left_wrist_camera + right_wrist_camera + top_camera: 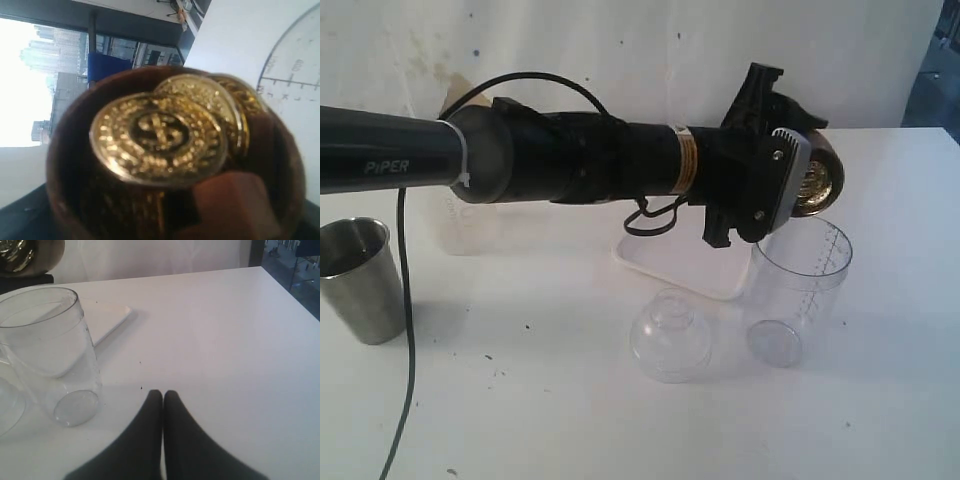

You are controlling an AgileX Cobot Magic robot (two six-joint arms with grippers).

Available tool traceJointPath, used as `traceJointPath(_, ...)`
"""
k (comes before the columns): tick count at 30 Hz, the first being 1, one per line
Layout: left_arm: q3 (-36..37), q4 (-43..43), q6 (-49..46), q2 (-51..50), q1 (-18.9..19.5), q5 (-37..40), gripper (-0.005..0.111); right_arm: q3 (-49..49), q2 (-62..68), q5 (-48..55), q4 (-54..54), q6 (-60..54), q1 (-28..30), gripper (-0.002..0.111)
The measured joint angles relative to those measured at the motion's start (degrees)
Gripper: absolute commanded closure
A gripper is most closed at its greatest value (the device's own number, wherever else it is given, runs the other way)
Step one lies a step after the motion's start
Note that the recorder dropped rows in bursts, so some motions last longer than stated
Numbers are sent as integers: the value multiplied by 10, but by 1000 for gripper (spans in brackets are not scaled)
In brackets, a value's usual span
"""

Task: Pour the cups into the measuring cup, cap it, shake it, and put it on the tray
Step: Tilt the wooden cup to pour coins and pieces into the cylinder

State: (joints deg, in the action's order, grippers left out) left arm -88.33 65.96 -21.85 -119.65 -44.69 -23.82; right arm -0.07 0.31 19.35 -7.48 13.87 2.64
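The left gripper (pixel 798 178) is clamped on the brown cup (pixel 826 182), which is tipped on its side just above the mouth of the measuring cup (pixel 798 290), with gold coins (pixel 157 137) at its lip. The right gripper (pixel 163 396) sits near the measuring cup, fingers pressed together and empty. The tray (pixel 685 270) lies just behind the measuring cup and the clear lid (pixel 670 335); the steel tumbler (pixel 362 280) stands far left in the exterior view, and what may be the frosted cup (pixel 470 225) hides behind the arm (pixel 570 160)
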Motion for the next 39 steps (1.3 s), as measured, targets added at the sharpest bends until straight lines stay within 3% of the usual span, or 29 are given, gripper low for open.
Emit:
traceJointPath(27,0,-26,-87,0,0,-1,107,0,0,0,0,0,0,108)
traceJointPath(39,-1,-77,-163,-1,0,-7,107,0,0,0,0,0,0,108)
